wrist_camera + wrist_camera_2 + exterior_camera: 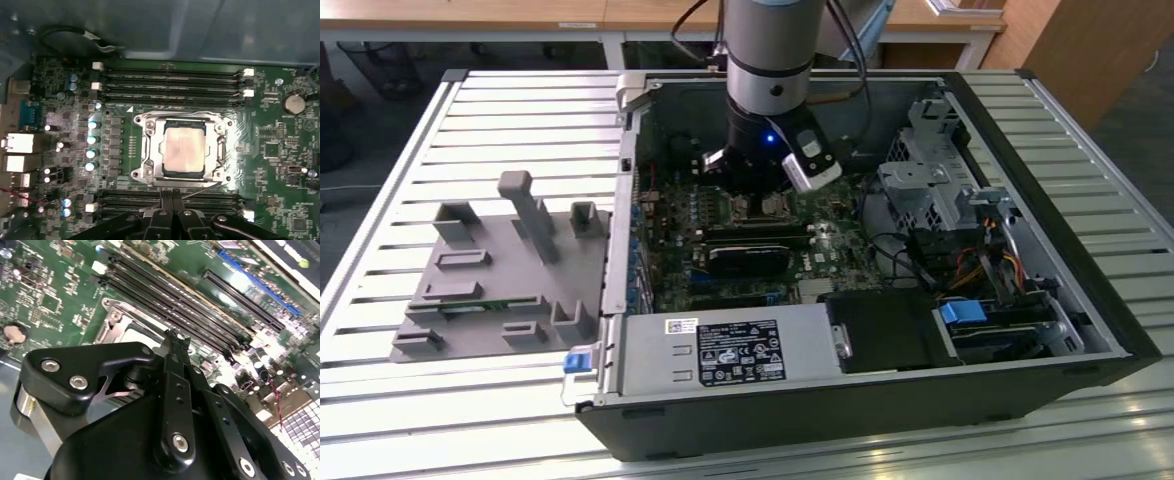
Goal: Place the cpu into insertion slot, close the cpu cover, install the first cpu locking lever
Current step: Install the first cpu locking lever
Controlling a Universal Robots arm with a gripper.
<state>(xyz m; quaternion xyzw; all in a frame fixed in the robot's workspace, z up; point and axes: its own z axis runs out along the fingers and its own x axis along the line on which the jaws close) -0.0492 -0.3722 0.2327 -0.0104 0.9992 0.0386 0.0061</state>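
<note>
In the first wrist view the cpu (184, 150) lies flat in the insertion slot (223, 172), its dull silver top showing through the window of the cpu cover (153, 146). The cover lies down flat around the chip. A thin silvery lever rod (205, 187) runs slanted along one edge of the socket. My gripper (172, 201) is shut, with nothing visible between its black fingertips, and hovers just off that same edge. In the second wrist view the gripper (176, 337) hangs over the socket frame (114, 320). In the exterior view the gripper (755, 192) sits low over the motherboard.
Long black memory slots (170, 80) flank the socket on two sides. A row of capacitors (93, 145) stands beside it. The open computer case (854, 400) holds a power supply (727, 352), drive cage (927, 190) and cables. A grey fixture (494, 270) lies on the slatted table at the exterior view's left.
</note>
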